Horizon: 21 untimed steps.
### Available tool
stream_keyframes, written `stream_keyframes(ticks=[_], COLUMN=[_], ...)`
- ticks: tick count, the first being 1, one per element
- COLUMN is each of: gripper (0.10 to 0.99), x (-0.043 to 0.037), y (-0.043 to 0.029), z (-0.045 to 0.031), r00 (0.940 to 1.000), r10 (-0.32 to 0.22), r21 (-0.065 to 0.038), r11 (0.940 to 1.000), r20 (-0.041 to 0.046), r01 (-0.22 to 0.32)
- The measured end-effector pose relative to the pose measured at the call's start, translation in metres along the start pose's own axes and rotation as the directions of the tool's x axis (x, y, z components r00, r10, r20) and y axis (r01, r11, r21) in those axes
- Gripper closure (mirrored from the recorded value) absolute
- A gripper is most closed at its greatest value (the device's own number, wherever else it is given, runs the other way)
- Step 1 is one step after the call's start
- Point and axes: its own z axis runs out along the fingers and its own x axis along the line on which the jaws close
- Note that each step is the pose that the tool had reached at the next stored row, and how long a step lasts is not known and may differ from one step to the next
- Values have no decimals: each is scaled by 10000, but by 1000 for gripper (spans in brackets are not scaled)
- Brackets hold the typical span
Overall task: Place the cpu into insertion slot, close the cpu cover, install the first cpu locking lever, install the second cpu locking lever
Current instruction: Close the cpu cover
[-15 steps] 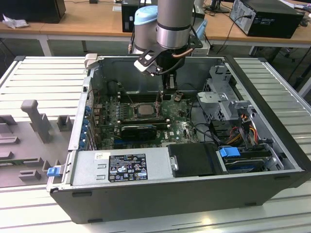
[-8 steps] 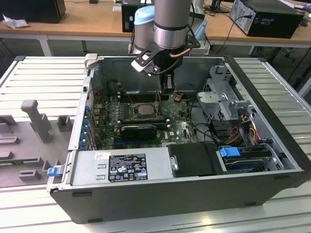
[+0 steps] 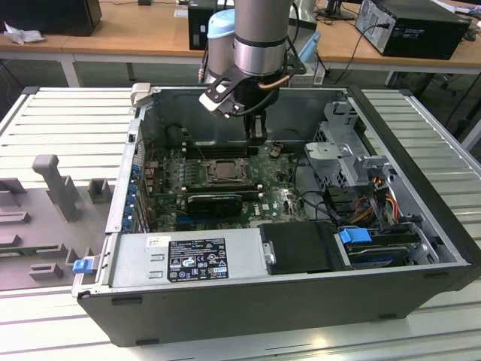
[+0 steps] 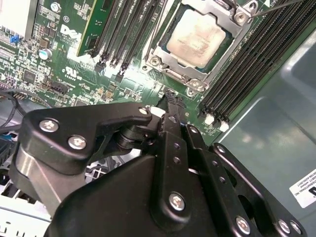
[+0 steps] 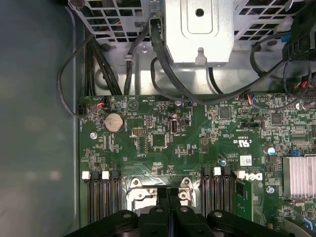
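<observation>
Hovering over the motherboard (image 5: 163, 138) with jaws pressed together and nothing held, the gripper (image 4: 171, 99) has its tips just beside the insertion slot (image 3: 204, 174); cpu (image 4: 197, 37) is seated in the slot, cpu cover (image 4: 170, 69) lies flat around it, memory slots (image 4: 247, 59) flank both sides
</observation>
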Motion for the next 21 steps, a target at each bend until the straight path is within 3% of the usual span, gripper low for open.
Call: stream_keyframes(ticks=[4,10,21], gripper=[980,980,980], x=[0,-2,-5], y=[-19,-61,-146], z=[8,91,94], r00=[10000,10000,10000], r10=[0,0,0], r21=[-1,0,0], r11=[10000,10000,10000], r20=[-2,0,-1], r01=[0,0,0])
